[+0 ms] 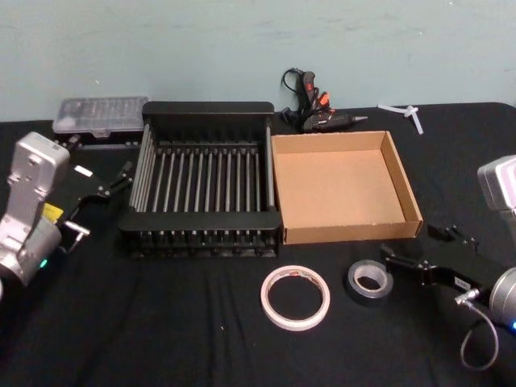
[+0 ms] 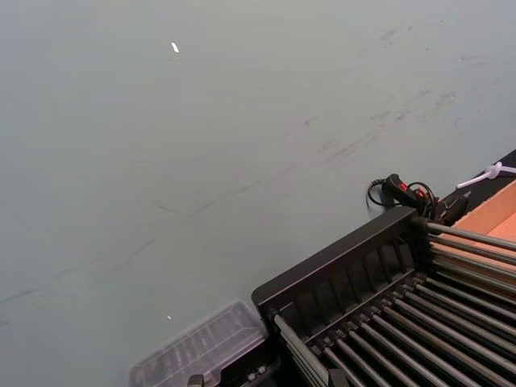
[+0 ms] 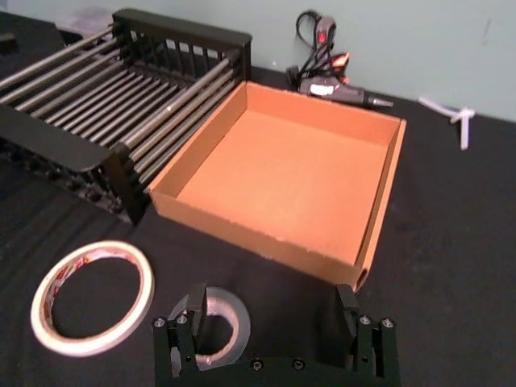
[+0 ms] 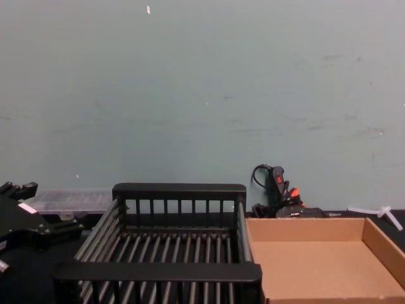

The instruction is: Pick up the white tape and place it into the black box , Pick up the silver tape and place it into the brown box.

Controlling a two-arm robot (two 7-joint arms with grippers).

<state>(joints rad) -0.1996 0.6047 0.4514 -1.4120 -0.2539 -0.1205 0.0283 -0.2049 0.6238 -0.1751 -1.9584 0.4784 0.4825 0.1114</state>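
The white tape (image 1: 295, 297) lies flat on the black cloth in front of the black box (image 1: 203, 219); it also shows in the right wrist view (image 3: 91, 296). To its right lies the smaller silver tape (image 1: 370, 281), just ahead of the brown box (image 1: 346, 233). My right gripper (image 1: 413, 244) is open, low over the cloth, immediately right of the silver tape. In the right wrist view one finger (image 3: 184, 332) overlaps the silver tape (image 3: 219, 320), and the gap in my right gripper (image 3: 270, 321) holds nothing. My left gripper (image 1: 121, 177) hangs open beside the black box's left wall. Both boxes are empty.
A clear plastic case (image 1: 98, 118) sits left of the black box at the back left. A glue gun with its cord (image 1: 316, 111) lies behind the brown box, and a small white plastic piece (image 1: 408, 113) is at the back right. A pale wall rises behind the table.
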